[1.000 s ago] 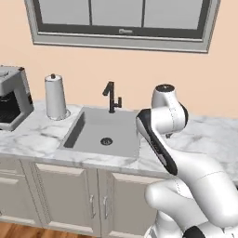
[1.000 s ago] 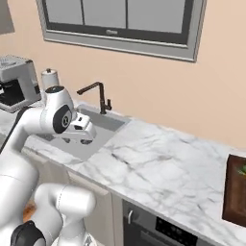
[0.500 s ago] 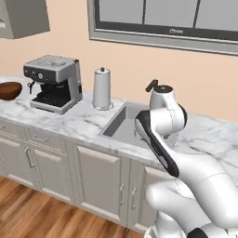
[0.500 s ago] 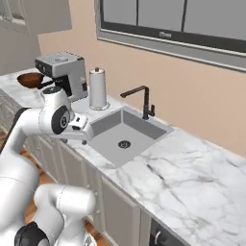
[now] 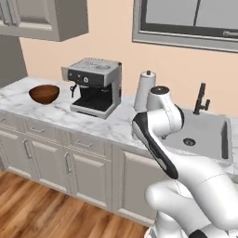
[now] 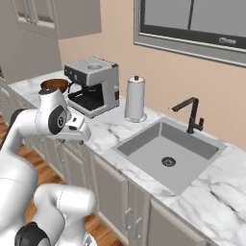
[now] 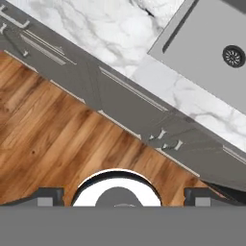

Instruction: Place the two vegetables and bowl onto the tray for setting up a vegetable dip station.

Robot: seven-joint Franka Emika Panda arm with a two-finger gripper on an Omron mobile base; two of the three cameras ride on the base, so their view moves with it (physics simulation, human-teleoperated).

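The base has rolled on along the counter, and the whole scene has slid with it: the sink [image 5: 197,135] that sat centre frame a second ago is now off to one side, and the coffee machine [image 5: 94,86] has come into the middle. There's the bowl [image 5: 44,93], round and reddish-brown with a darker hollow inside, sitting upright on the marble counter [image 5: 56,113], beside the coffee machine on the side away from the sink, a clear gap between them. From the right base camera its upper part peeks out behind the arm's wrist. The paper towel roll [image 6: 135,98] stands between coffee machine and sink. The gripper [image 7: 123,197] hangs over the wood floor [image 7: 53,139] in front of the cabinets, fingers [image 7: 47,196] spread wide, nothing between them.
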